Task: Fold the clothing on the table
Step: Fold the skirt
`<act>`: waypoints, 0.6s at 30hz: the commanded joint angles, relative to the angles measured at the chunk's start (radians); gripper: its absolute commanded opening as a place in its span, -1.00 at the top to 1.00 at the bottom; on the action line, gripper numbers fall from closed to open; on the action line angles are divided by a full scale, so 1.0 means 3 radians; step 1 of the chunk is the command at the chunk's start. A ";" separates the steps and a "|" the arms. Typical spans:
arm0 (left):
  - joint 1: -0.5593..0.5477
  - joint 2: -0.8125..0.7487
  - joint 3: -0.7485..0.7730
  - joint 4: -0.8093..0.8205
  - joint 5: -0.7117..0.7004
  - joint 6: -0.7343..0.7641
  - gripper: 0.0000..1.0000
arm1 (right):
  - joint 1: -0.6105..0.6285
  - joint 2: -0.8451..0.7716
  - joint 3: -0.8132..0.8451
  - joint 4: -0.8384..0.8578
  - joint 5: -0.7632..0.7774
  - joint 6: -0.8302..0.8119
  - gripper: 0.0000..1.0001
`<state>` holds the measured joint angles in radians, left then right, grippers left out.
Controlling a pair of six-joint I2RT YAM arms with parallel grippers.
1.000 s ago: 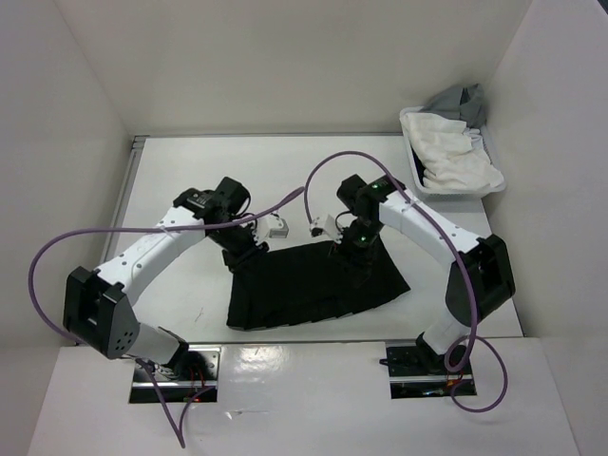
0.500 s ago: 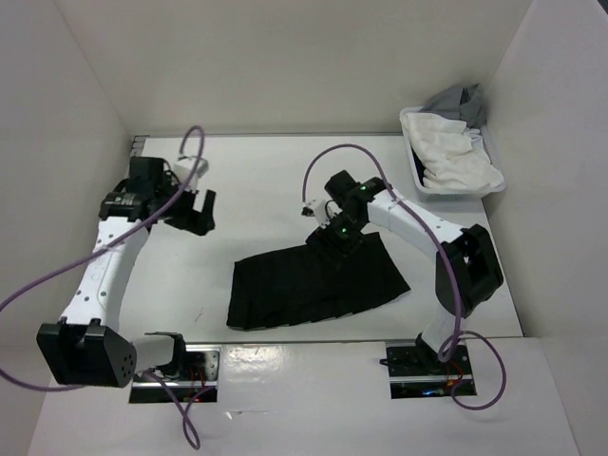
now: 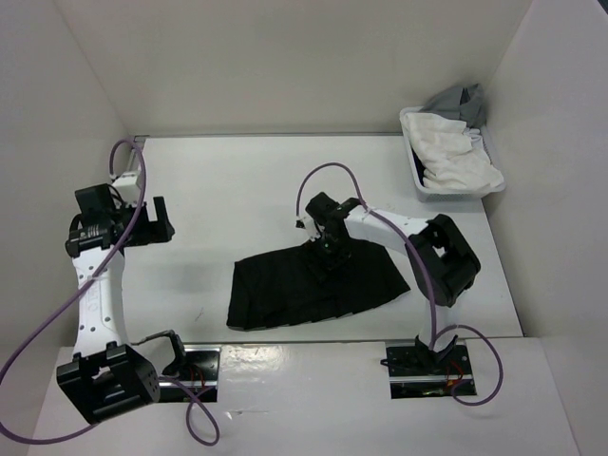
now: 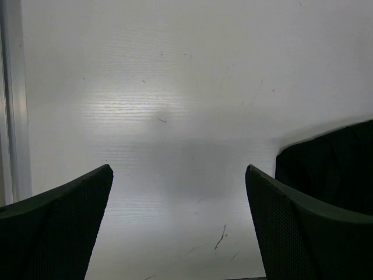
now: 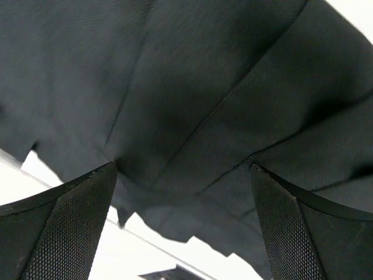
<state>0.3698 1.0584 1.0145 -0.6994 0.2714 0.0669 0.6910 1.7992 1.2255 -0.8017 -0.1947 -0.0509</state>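
Skirt on table, left fingers wide apart, right fingers wide apart above skirt

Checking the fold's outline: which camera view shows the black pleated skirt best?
Top external: almost the whole black pleated fabric skirt lies visible on the flat white table. The right wrist view shows only pleats close up; the left wrist view only a dark corner at right.

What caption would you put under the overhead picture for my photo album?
Right hand open above the black skirt on the white table; left hand open, off to the side.
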 commanded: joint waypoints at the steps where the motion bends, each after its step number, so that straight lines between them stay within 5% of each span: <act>1: 0.0106 -0.0082 -0.0022 0.0184 0.0123 -0.0090 -1.00 | -0.0003 0.0215 -0.0051 0.0340 0.0168 0.0256 -0.97; 8: 0.0230 -0.0112 -0.0089 0.0184 0.0159 -0.0060 -1.00 | -0.0003 0.0690 0.0087 0.0474 0.0082 0.0431 -0.97; 18: 0.0265 -0.0082 -0.0089 0.0184 0.0190 -0.0060 -1.00 | -0.0003 0.1017 0.0803 0.0596 0.0751 0.0707 -0.97</act>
<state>0.4427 1.0458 0.9943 -0.6720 0.3016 0.0669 0.6914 2.0052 1.4208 -0.7883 -0.0441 0.1413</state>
